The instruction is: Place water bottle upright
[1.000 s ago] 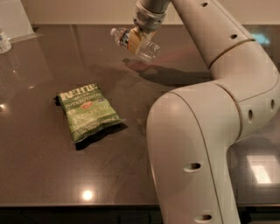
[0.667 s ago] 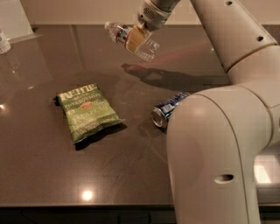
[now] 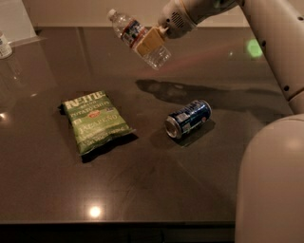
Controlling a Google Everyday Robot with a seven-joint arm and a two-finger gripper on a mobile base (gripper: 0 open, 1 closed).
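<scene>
Likely a break-room counter: a dark glossy surface [image 3: 156,190] carries a chip bag [image 3: 95,121] and a can [image 3: 187,118], with a pale wall [image 3: 85,12] behind. The gripper [image 3: 151,42] holds a water bottle [image 3: 128,28] above its far side.

dark table [image 3: 142,190]: green chip bag [image 3: 95,121] left, blue can [image 3: 187,118] on side; hand [image 3: 151,40] above.

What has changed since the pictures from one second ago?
The gripper, shut on the water bottle above the table, tilted it steeper: the cap rose toward the upper left. The arm swung aside and uncovered the blue can, lying on its side. The green chip bag stayed in place.
</scene>
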